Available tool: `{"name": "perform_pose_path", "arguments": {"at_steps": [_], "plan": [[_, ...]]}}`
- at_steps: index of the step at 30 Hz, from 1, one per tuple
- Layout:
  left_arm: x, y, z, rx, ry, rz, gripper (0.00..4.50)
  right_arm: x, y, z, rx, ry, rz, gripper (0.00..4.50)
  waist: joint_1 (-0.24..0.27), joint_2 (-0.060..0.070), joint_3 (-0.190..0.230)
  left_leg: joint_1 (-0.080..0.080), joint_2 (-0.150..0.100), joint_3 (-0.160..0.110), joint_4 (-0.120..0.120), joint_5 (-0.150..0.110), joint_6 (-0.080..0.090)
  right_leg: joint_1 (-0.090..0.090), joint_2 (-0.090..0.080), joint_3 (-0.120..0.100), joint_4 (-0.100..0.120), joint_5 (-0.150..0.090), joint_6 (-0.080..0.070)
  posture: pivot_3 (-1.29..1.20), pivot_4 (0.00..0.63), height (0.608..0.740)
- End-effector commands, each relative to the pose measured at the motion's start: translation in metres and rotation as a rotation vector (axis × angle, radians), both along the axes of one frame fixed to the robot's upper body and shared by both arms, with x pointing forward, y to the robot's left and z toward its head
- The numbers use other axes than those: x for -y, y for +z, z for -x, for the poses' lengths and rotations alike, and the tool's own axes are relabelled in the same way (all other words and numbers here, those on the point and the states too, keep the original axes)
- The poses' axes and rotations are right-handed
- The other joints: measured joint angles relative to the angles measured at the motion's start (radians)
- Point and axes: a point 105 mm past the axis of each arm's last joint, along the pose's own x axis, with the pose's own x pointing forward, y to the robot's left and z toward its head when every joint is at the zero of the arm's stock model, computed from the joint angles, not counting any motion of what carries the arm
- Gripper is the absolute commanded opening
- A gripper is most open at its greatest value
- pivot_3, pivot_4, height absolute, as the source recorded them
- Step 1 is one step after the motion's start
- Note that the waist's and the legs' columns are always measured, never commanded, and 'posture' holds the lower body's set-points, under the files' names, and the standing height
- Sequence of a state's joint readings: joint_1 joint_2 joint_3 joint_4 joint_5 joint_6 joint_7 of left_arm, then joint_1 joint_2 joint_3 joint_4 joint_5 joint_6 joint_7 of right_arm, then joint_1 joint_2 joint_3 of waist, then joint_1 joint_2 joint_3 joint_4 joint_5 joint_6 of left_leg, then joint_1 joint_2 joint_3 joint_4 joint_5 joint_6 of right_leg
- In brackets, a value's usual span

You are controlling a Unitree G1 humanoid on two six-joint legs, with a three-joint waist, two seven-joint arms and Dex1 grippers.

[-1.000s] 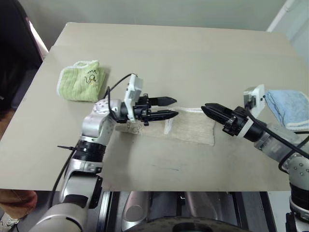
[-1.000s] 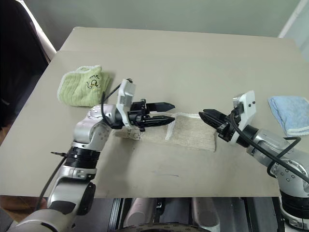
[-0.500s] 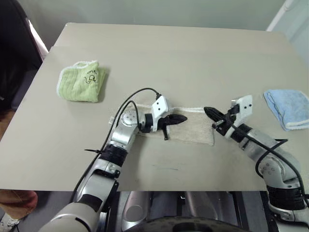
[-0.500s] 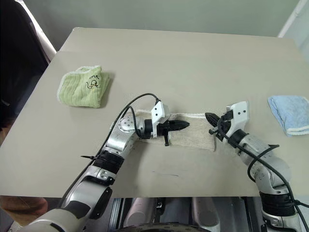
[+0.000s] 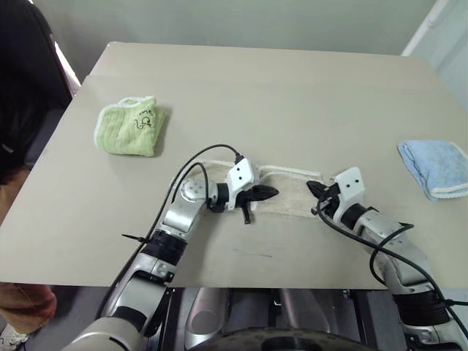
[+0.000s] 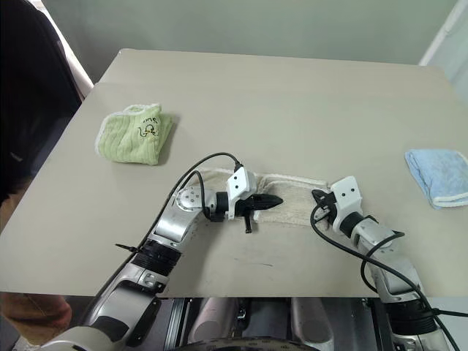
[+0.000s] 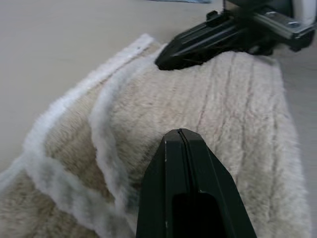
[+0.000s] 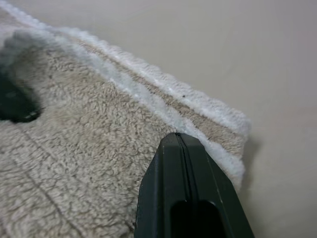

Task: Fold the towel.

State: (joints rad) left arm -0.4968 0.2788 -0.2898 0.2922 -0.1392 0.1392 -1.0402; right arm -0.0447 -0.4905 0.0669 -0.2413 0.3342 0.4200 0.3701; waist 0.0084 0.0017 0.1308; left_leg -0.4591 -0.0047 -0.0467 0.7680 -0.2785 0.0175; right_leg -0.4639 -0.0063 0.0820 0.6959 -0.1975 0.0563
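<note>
Two robot arms press down on a folded towel in the middle of the table

The soft beige terry towel with white corded edges [image 5: 289,196] lies folded in a long strip near the front of the wide flat tan table [image 5: 263,102]. The left gripper [image 5: 265,193] rests on top of the towel near its middle, with its two black fingers pinched tight together and nothing between them. The right gripper [image 5: 313,189] sits at the towel's right end, its fingers also squeezed shut and empty. A small light-green cloth with a little drawing [image 5: 129,126] lies far off to the left, and a light-blue cloth [image 5: 436,165] lies at the right edge
</note>
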Motion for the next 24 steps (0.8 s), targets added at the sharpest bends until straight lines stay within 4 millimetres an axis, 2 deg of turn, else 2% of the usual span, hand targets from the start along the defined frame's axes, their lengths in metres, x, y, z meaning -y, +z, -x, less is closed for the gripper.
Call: {"name": "perform_pose_path", "arguments": {"at_steps": [1, 4, 7, 10, 11, 14, 18, 20, 24], "plan": [[-0.002, 0.008, 0.001, -0.068, 0.005, 0.059, 0.02, 0.018, 0.005, -0.001, -0.002, -0.038, -0.013, 0.00, 0.000, 0.000, 0.000, 0.000, 0.000, 0.000, 0.000, 0.000, 0.000, 0.000, -0.001, 0.000, 0.000, 0.000, 0.000, 0.00, 0.150, 0.697], [-0.005, 0.022, -0.001, -0.110, 0.015, 0.135, 0.02, 0.012, 0.022, 0.006, 0.015, 0.038, -0.094, 0.00, 0.001, 0.000, 0.000, -0.003, -0.001, 0.001, 0.000, 0.000, 0.000, 0.000, -0.001, 0.000, 0.000, 0.000, 0.000, 0.00, 0.150, 0.697], [-0.008, 0.049, -0.006, -0.159, 0.045, 0.245, 0.53, 0.006, 0.045, 0.016, 0.037, 0.138, -0.179, 0.00, 0.002, 0.001, 0.000, -0.014, -0.001, 0.002, 0.000, 0.002, -0.001, -0.007, -0.001, 0.000, 0.001, 0.004, -0.004, 0.00, 0.150, 0.697], [-0.011, 0.071, -0.005, -0.182, 0.052, 0.303, 1.54, 0.009, 0.059, 0.015, 0.067, 0.152, -0.191, 0.00, 0.002, 0.001, 0.000, -0.016, 0.000, 0.003, -0.001, 0.014, -0.003, -0.010, 0.001, 0.000, 0.001, 0.004, -0.007, 0.00, 0.150, 0.697], [-0.013, 0.077, -0.005, -0.182, 0.056, 0.311, 1.89, 0.009, 0.062, 0.015, 0.069, 0.162, -0.193, 0.17, 0.002, 0.001, 0.000, -0.016, 0.001, 0.003, -0.001, 0.015, -0.003, -0.010, 0.001, 0.000, 0.001, 0.004, -0.008, 0.00, 0.150, 0.697], [-0.024, 0.101, -0.005, -0.189, 0.076, 0.357, 2.97, 0.003, 0.076, 0.019, 0.082, 0.227, -0.200, 0.88, 0.001, 0.001, 0.000, -0.014, 0.000, 0.004, -0.004, 0.014, -0.003, -0.010, 0.000, 0.002, 0.000, 0.001, -0.008, 0.00, 0.150, 0.697], [-0.049, 0.124, -0.015, -0.195, 0.164, 0.406, 4.35, -0.012, 0.094, 0.030, 0.079, 0.351, -0.250, 2.22, 0.001, 0.000, 0.001, -0.013, 0.000, 0.005, -0.009, 0.014, -0.004, -0.011, 0.000, 0.002, 0.000, -0.001, -0.009, 0.00, 0.150, 0.697], [-0.067, 0.124, -0.020, -0.188, 0.225, 0.379, 4.50, -0.021, 0.097, 0.034, 0.067, 0.405, -0.244, 2.87, 0.001, 0.000, 0.001, -0.011, 0.000, 0.005, -0.013, 0.016, -0.005, -0.010, 0.000, 0.002, 0.000, -0.001, -0.010, 0.00, 0.150, 0.697], [-0.111, 0.106, -0.018, -0.225, 0.347, 0.278, 4.50, -0.038, 0.103, 0.040, 0.053, 0.507, -0.247, 4.23, -0.007, 0.000, 0.001, -0.008, 0.001, 0.005, -0.019, 0.018, -0.007, -0.011, 0.001, 0.002, 0.000, -0.002, -0.012, 0.00, 0.150, 0.697]]}}
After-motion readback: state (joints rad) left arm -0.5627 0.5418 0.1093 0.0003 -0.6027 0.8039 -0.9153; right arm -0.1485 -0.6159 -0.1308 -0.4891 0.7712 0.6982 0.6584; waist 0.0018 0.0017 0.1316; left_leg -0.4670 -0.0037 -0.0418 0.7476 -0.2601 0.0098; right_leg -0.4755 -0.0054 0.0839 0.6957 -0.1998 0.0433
